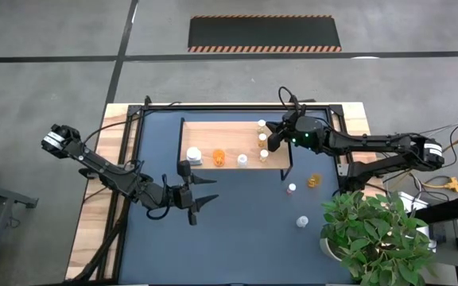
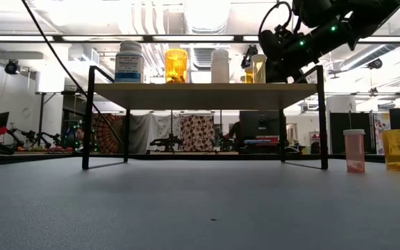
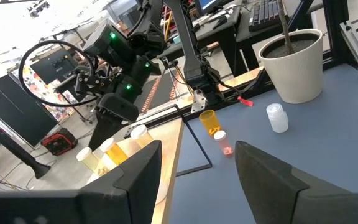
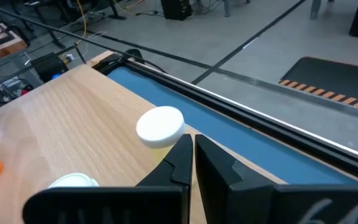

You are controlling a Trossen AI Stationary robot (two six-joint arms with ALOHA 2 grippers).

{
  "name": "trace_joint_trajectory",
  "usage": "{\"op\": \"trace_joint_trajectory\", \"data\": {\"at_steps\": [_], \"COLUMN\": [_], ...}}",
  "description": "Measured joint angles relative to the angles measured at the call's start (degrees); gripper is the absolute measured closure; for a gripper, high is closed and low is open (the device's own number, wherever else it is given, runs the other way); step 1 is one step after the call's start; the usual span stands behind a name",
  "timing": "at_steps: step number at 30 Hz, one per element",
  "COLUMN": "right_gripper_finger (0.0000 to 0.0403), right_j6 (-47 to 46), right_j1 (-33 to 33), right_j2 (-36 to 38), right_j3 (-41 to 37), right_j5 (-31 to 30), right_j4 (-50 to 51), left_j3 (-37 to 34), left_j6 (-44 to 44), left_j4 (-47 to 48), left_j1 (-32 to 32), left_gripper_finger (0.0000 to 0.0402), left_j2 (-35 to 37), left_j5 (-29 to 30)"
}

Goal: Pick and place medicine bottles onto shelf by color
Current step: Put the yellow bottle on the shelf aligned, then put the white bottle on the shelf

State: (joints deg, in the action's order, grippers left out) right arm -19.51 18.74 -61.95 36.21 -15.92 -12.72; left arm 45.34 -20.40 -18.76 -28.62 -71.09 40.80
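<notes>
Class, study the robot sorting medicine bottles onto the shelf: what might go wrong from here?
1. The right gripper hovers, fingers nearly shut, among close-packed bottles at the shelf end; it may topple one.
2. The orange bottle and two pale-capped bottles remain on the table near the plant, perhaps crowding later picks.

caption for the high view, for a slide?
Right gripper over shelf beside bottles; left gripper open above blue tabletop.

White and orange bottles (image 1: pixel 219 156) upright on shelf (image 1: pixel 237 137).
</notes>
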Motion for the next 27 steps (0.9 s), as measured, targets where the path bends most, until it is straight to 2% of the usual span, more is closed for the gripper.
{"op": "trace_joint_trajectory", "data": {"at_steps": [8, 14, 19, 23, 27], "right_gripper_finger": [0.0394, 0.0394, 0.0394, 0.0394, 0.0394], "right_j6": [0.0, 3.0, 7.4, 11.9, 14.9], "right_j1": [0.0, -1.9, -6.1, -11.2, -16.7], "right_j2": [0.5, 5.1, 9.9, 11.6, 12.0], "right_j3": [0.0, 0.0, 0.0, 0.0, 0.0], "right_j5": [0.0, 0.0, 1.6, 7.0, 8.5], "right_j4": [0.1, 0.0, 0.3, 0.5, 0.5], "left_j3": [0.0, 0.0, 0.0, 0.0, 0.0], "left_j6": [0.0, 0.1, 0.6, 4.6, 15.6], "left_j4": [0.0, -0.7, -3.5, -5.7, -6.5], "left_j1": [0.0, 0.0, 0.0, -0.1, -1.8], "left_gripper_finger": [0.0214, 0.0214, 0.0214, 0.0214, 0.0214], "left_j2": [0.0, 0.0, 0.0, -0.1, -0.1], "left_j5": [0.0, 0.0, -0.1, -0.3, -0.3]}}
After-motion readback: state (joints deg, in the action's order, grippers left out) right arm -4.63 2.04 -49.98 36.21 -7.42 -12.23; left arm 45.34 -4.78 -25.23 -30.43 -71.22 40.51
